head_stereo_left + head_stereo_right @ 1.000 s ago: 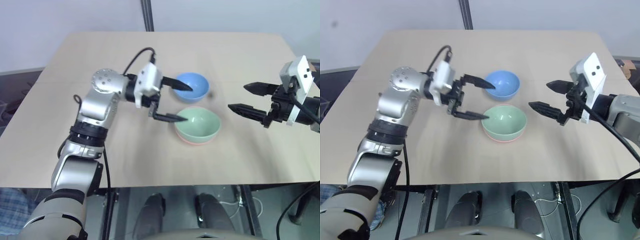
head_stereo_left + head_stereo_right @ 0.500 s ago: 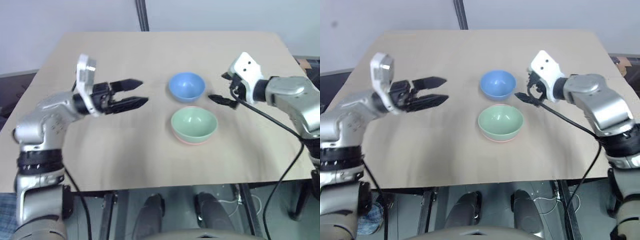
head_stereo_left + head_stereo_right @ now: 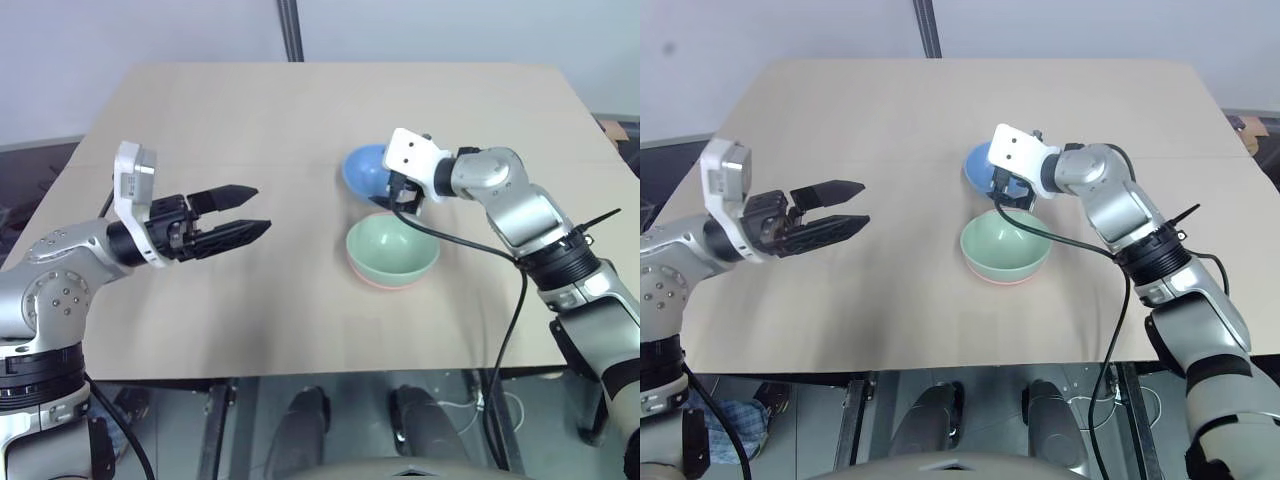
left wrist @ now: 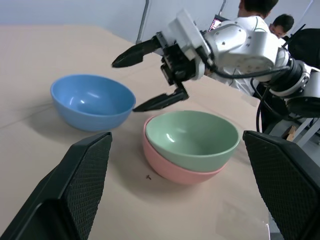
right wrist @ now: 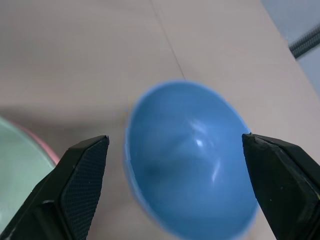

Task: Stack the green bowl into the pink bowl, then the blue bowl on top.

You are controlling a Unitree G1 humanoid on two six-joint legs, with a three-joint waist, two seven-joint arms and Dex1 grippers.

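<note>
Right wrist view looks almost straight into the round sky-blue plastic bowl (image 5: 192, 162), which sits between that claw's two black fingers, so the bowl lies directly ahead of and below the right gripper (image 3: 400, 200), whose jaws stand wide apart with nothing in them. From the head camera the same gripper hovers at the blue bowl's near-right rim, on the side facing the stack; whether a fingertip already touches the rim I cannot tell. The round pale mint-green plastic bowl (image 3: 392, 250) is already nested in the round salmon-pink plastic bowl (image 4: 170, 170), of which just a thin rim shows beneath, and this pair stands just beside the blue bowl, towards the robot, near but apart. As bowls are round there is no long axis to line up with; what matters is getting one finger inside the wall and one outside. The right arm is plainly the nearer; the left gripper (image 3: 245, 212) hangs well apart to the left over bare tabletop, its fingers parted and empty, pointing across towards the bowls. The light wooden table (image 3: 250, 110) gives ample room all round, with every bowl well in from the edges. I judge the short carry from blue bowl to stack needs a lift high enough to clear the green rim.
</note>
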